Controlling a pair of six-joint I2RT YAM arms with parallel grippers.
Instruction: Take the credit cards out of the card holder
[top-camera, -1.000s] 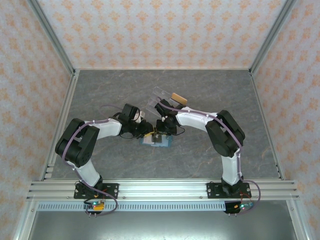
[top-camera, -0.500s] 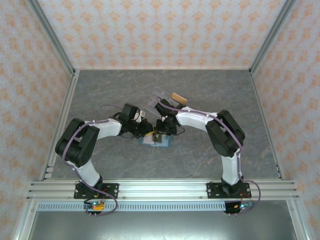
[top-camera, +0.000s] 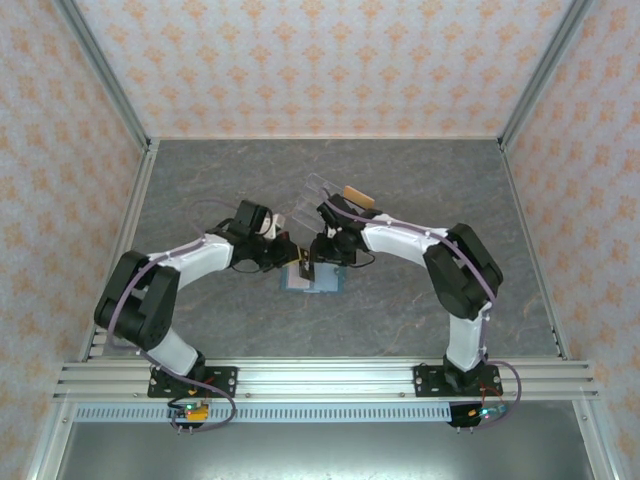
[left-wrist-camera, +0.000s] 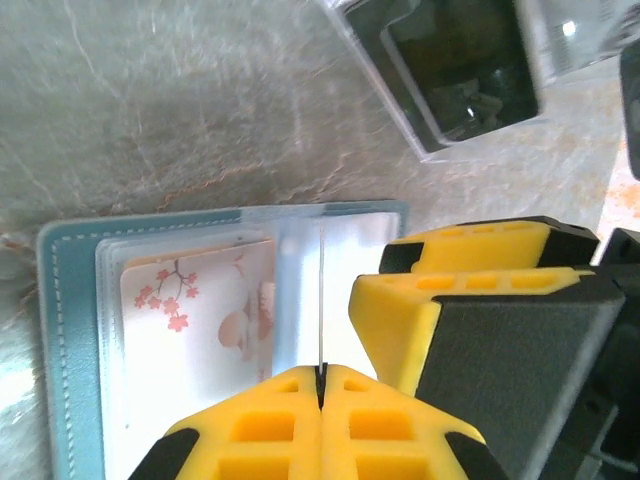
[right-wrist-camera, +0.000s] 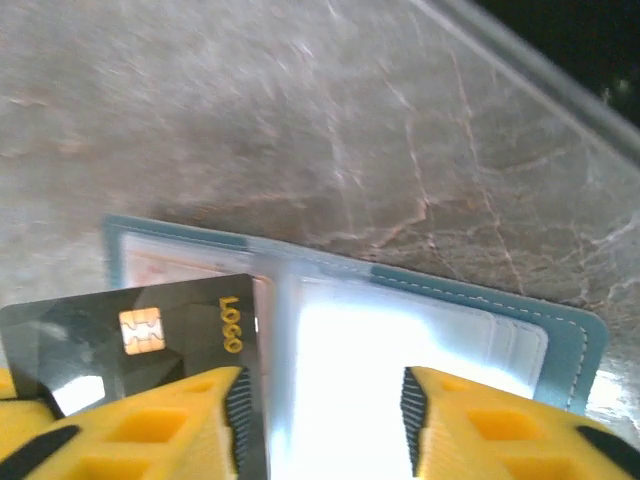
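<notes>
The teal-blue card holder (top-camera: 318, 282) lies open on the table, its stitched edge (left-wrist-camera: 62, 330) and clear pockets (right-wrist-camera: 400, 340) in both wrist views. A card with pink blossoms (left-wrist-camera: 200, 315) sits in one pocket. My left gripper (left-wrist-camera: 320, 372) is shut on the thin edge of a dark credit card (right-wrist-camera: 120, 335) with a gold chip, held upright over the holder (top-camera: 306, 268). My right gripper (right-wrist-camera: 320, 400) hangs open just above the holder, its left finger beside that card. The two grippers (top-camera: 293, 260) (top-camera: 320, 258) almost touch.
A clear acrylic tiered stand (top-camera: 322, 190) (left-wrist-camera: 450, 70) stands just behind the holder, with a tan block (top-camera: 357, 195) beside it. Grey marbled table (top-camera: 200, 190) stretches around, walled by patterned panels.
My right gripper has opened and let go of the dark card. My left gripper has shut on the card's edge. Both arms shifted slightly toward the back.
</notes>
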